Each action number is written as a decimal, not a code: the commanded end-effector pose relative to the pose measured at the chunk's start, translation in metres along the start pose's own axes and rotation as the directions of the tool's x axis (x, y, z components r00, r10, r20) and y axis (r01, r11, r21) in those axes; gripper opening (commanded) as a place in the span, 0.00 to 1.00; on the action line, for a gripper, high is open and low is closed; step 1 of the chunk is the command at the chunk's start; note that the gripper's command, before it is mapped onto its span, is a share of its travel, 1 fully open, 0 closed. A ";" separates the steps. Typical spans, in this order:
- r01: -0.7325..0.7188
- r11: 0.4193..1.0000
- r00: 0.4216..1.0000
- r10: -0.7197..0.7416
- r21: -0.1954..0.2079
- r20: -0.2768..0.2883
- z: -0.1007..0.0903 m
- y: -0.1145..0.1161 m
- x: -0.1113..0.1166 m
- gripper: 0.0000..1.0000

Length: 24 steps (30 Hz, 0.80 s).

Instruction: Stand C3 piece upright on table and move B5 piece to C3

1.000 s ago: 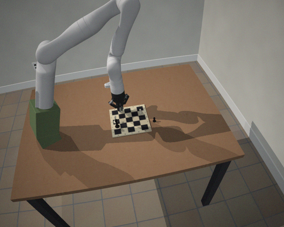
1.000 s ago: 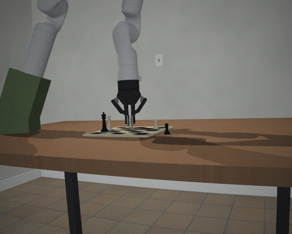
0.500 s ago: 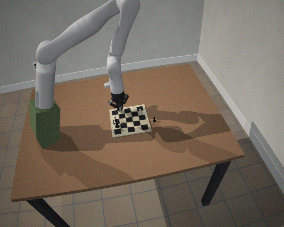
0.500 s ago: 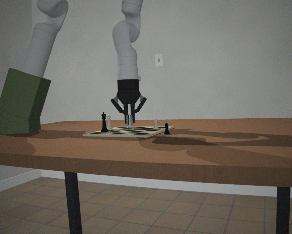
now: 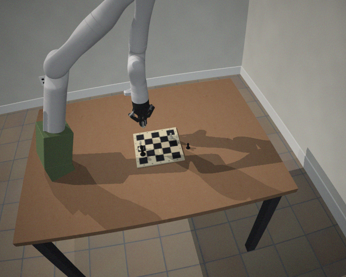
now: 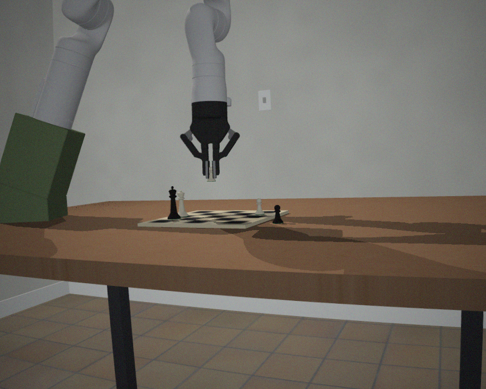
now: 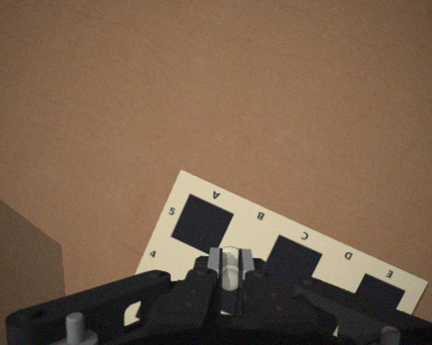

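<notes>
My gripper [image 5: 143,124] [image 6: 210,173] [image 7: 229,265] is shut on a small white piece [image 6: 210,179] [image 7: 229,271] and holds it well above the far left part of the chessboard [image 5: 159,163] [image 6: 151,223] [image 7: 246,219]. In the wrist view the piece hangs over the A5 and B5 corner of the board. A black pawn [image 5: 187,146] [image 6: 277,214] stands upright on the table [image 5: 202,104] [image 6: 360,238] just right of the board.
On the board stand a black king [image 5: 142,152] [image 6: 173,203], a white queen [image 5: 140,145] [image 6: 180,203] next to it, and a white piece [image 5: 170,136] [image 6: 258,207] near the far right corner. The arm's green base [image 5: 54,149] [image 6: 34,167] stands at the table's left.
</notes>
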<state>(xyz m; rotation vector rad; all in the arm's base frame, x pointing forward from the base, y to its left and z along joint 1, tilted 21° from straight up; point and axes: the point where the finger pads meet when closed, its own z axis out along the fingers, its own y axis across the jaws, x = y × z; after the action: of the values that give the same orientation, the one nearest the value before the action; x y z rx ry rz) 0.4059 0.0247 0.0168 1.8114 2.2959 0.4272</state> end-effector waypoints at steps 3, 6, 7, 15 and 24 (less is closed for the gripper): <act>0.002 1.000 1.000 -0.002 -0.025 0.010 -0.025 0.009 -0.003 0.00; 0.002 1.000 1.000 -0.002 -0.025 0.010 -0.032 0.009 -0.003 0.00; 0.002 1.000 1.000 -0.002 -0.025 0.010 -0.033 0.009 -0.003 0.00; 0.002 1.000 1.000 -0.002 -0.025 0.010 -0.034 0.009 -0.003 0.00; 0.084 0.996 0.996 -0.084 -0.026 0.008 -0.034 0.012 -0.019 0.00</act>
<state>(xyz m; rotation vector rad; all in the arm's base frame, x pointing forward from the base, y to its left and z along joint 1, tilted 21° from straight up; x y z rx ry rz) 0.4054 0.0184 0.0515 1.7009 2.3460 0.4371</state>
